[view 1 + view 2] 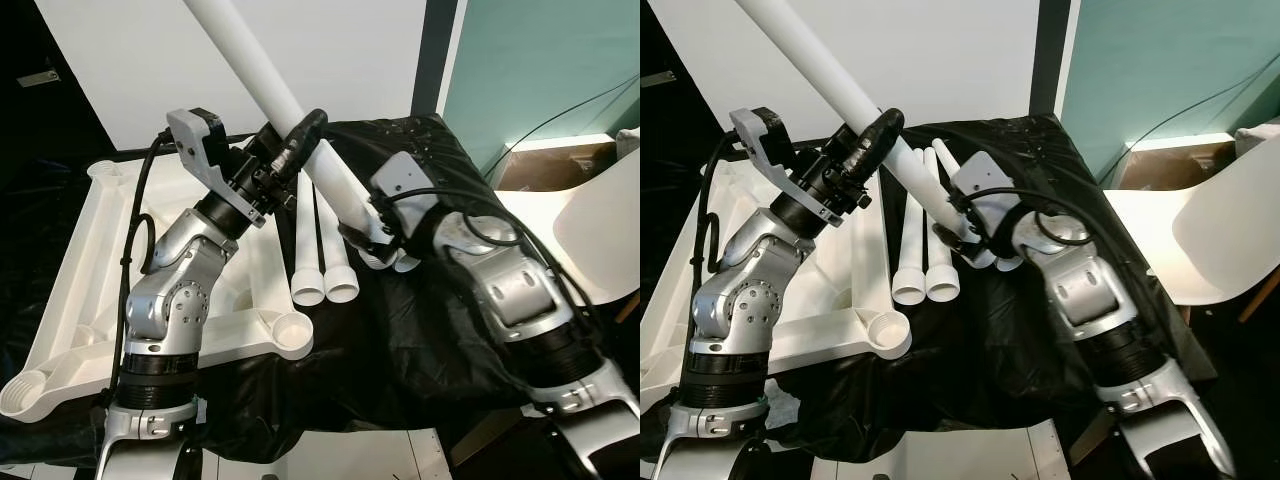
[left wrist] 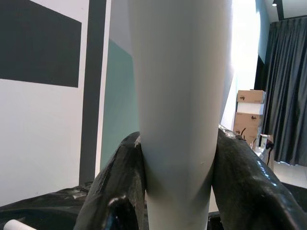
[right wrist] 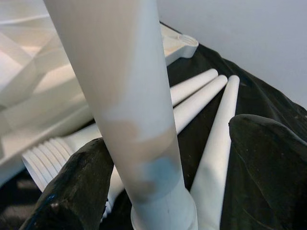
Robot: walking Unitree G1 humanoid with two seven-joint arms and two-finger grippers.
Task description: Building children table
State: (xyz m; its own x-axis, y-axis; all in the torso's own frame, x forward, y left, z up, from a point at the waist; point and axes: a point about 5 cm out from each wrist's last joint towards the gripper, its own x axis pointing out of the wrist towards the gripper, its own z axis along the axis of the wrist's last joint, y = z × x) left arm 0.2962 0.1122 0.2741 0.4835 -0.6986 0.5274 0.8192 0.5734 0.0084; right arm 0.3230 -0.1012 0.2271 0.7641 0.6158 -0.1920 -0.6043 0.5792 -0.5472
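Note:
A long white table leg [image 1: 255, 60] slants up toward the top left. My left gripper [image 1: 305, 130] is shut on its middle, with a black finger [image 2: 120, 182] pressed to each side of the leg [image 2: 180, 96]. My right gripper [image 1: 372, 240] stands open around the leg's lower end [image 3: 144, 143]. One finger [image 3: 67, 191] lies close to the leg and the other finger [image 3: 268, 167] stands well apart. Three more legs [image 1: 322, 262] lie side by side on the black cloth [image 1: 400, 340]. The white tabletop [image 1: 80, 280] lies upside down at the left, a round socket [image 1: 293, 330] at its near corner.
A white chair [image 1: 600, 220] stands at the right, with a cardboard box [image 1: 550, 165] behind it. A white wall and a teal panel [image 1: 540, 60] rise at the back. The black cloth hangs over the near edge of the support.

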